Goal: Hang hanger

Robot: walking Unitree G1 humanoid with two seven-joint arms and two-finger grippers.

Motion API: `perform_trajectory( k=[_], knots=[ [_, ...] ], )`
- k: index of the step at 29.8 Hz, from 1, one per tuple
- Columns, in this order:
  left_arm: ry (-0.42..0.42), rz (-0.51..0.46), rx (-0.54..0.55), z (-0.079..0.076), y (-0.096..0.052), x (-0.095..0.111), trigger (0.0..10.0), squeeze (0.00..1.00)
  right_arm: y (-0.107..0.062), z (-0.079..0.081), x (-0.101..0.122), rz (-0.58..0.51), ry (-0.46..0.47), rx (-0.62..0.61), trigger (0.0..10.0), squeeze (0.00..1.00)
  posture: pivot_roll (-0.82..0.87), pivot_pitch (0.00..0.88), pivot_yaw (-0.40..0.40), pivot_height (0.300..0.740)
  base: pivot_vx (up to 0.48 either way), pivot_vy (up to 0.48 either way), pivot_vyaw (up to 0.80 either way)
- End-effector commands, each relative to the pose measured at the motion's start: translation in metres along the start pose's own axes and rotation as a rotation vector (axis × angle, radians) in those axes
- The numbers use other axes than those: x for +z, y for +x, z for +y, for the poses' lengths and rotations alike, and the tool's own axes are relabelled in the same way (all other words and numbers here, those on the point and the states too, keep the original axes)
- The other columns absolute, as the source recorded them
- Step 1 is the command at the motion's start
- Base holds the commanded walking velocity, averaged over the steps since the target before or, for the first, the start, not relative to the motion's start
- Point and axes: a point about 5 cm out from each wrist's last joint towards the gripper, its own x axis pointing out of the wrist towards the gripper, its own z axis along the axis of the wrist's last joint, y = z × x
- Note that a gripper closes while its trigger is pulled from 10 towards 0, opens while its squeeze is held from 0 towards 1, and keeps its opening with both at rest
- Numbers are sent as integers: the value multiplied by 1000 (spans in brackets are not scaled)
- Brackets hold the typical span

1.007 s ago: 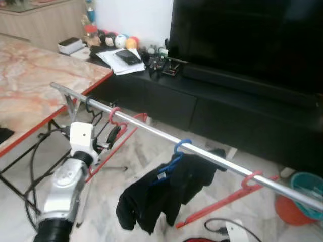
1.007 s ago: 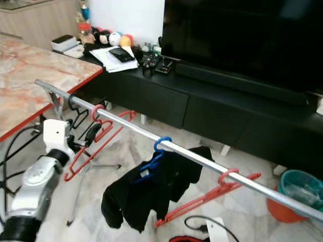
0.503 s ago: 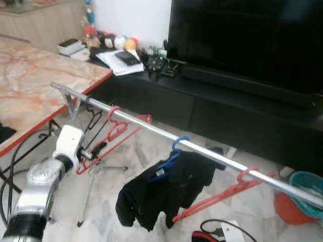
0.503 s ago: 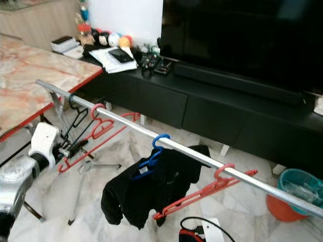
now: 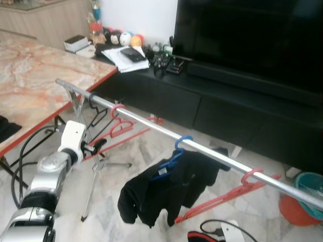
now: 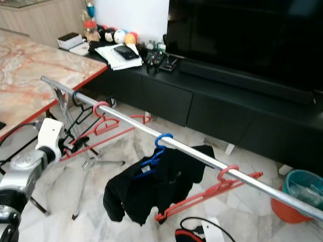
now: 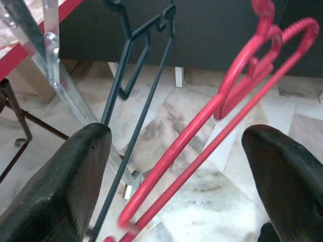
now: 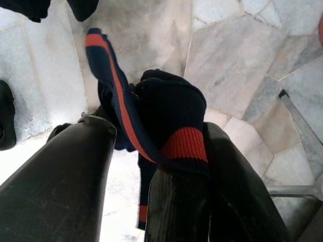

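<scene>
rail (image 5: 151, 126): shone as smooth bare metal
red hanger (image 5: 123, 128): looked glossy plastic
black garment (image 5: 166, 189): hung as soft matt cloth
floor (image 6: 121, 151): gleamed, polished pale marble
table top (image 5: 35, 75): glossy veined stone
sock (image 8: 166, 126): ribbed knit, navy and red

A large black television screen (image 5: 247, 38) stands on a long, low black cabinet (image 5: 227, 108) against a white wall (image 5: 136, 15). Pale marble floor tiles (image 5: 126, 171) spread below the cabinet. Left of it sits a red-edged, pink-veined marble table (image 5: 35, 83); right, a teal bin (image 5: 310, 184).
</scene>
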Motion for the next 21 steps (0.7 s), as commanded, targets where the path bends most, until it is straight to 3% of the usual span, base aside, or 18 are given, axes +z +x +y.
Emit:
perform_trajectory(
  k=[1,15,21],
  knots=[
    [4,15,11,0,1,-3,10000,0,0,-3,2,-7,-14,-6,10000,0,57,0,-48,740,0,0,0],
    [-17,30,-41,-7,6,-6,10000,0,0,-6,2,-6,-29,-8,10000,0,47,0,-53,740,0,0,0],
    [-35,28,-185,-22,8,-10,10000,0,0,-7,2,-9,-43,-10,10000,0,46,0,-56,740,0,0,0]
  ],
)
